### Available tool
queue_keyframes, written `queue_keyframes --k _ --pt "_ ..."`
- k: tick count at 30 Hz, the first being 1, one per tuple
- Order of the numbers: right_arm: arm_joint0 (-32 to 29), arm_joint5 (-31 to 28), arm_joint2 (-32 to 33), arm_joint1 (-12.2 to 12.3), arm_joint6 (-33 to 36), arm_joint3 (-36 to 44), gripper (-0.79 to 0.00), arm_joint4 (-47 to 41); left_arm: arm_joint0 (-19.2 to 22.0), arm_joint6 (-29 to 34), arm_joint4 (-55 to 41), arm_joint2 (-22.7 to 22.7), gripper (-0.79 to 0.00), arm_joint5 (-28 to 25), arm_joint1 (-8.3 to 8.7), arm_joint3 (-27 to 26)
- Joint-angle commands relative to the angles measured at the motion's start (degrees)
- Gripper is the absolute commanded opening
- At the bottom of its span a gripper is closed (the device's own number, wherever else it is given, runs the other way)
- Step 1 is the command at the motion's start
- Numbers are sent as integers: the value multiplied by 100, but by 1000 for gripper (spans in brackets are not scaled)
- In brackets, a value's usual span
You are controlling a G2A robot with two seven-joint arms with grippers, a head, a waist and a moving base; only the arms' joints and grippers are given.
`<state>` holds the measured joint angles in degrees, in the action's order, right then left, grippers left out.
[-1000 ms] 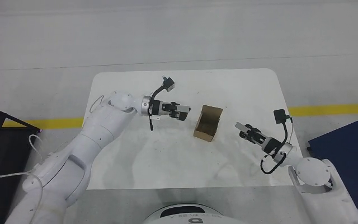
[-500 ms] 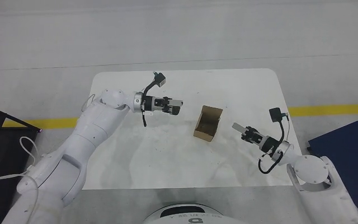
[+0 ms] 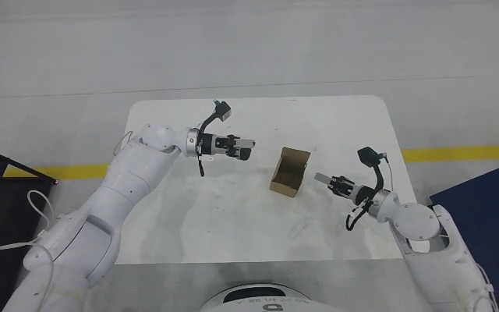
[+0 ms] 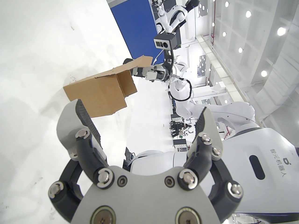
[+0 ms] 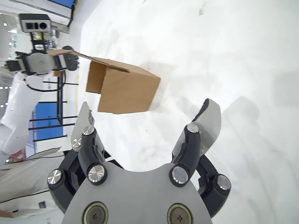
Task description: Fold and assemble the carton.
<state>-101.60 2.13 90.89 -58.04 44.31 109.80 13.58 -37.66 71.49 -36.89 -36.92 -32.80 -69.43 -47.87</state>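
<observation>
We saw the white table [image 3: 234,226] with the brown box [image 3: 290,171] standing near its middle, its top open and its flaps not folded in. The box stood between the two arms and neither touched it. The left gripper [image 3: 248,148] hung a little way off one side, its fingers [image 4: 86,117] spread wide and holding nothing. The right gripper [image 3: 320,179] was near the opposite side, its fingers [image 5: 210,115] likewise wide apart and empty.

We judged this to be the approach, with the folding not yet begun. The next move would call for one gripper to steady a wall while the other pressed a flap inward.

Compared with half a second earlier, the right arm had drawn closer to the box, while the left arm and the box had not shifted.
</observation>
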Motion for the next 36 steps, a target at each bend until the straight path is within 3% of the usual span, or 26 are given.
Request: queue_keyframes --k 1,12,20,30,36 --pt "8 -1 7 4 115 -14 -274 -120 0 0 0 -1 0 0 0 0" --pt "280 -54 -493 -20 142 -141 -280 -42 0 0 0 -1 0 0 0 0" --pt "433 -34 -708 -39 -27 -201 -277 37 -281 -120 384 60 0 258 -19 -362" --pt "617 259 -958 -48 -99 -180 -320 423 -202 -220 530 430 0 243 -375 -56" --pt "775 528 -1196 -71 -164 -151 -428 640 -129 -241 440 557 0 136 -602 260"
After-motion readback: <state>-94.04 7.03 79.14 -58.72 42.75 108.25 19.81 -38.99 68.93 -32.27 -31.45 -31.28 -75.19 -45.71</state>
